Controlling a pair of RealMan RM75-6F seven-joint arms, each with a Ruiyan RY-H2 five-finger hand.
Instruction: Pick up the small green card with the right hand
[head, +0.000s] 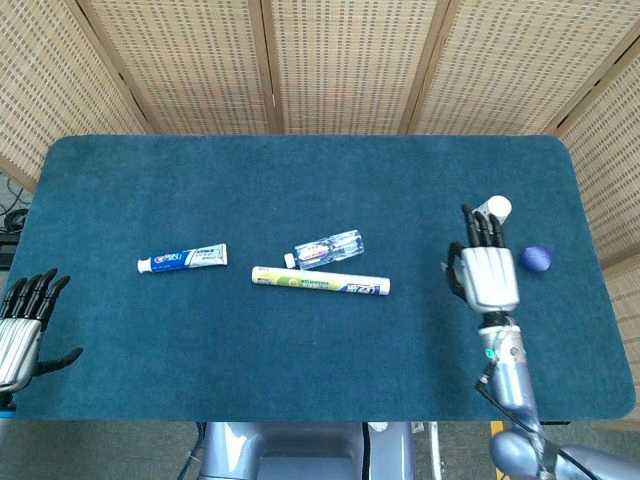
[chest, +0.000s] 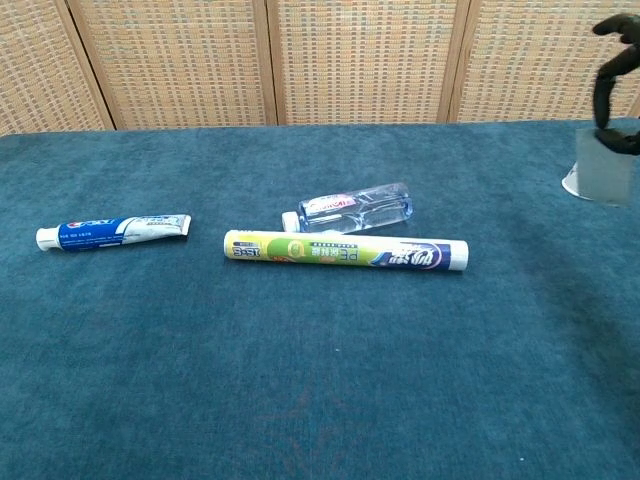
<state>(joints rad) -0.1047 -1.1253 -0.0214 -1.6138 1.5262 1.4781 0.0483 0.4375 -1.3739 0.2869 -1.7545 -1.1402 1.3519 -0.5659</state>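
Observation:
In the chest view the small card (chest: 604, 178), pale and greenish-white, hangs upright in the air at the far right edge. My right hand (chest: 604, 100) pinches its top edge between dark fingers. From the head view the right hand (head: 487, 276) is seen from its back, raised above the right part of the blue table, and it hides nearly all of the card. My left hand (head: 20, 326) hovers at the table's front left corner, fingers apart and holding nothing.
A blue toothpaste tube (head: 182, 259) lies left of centre. A long yellow-green tube (head: 320, 281) and a small clear bottle (head: 328, 248) lie mid-table. A paper cup (head: 491, 214) lies just beyond the right hand's fingertips, and a blue ball (head: 536, 259) sits to its right.

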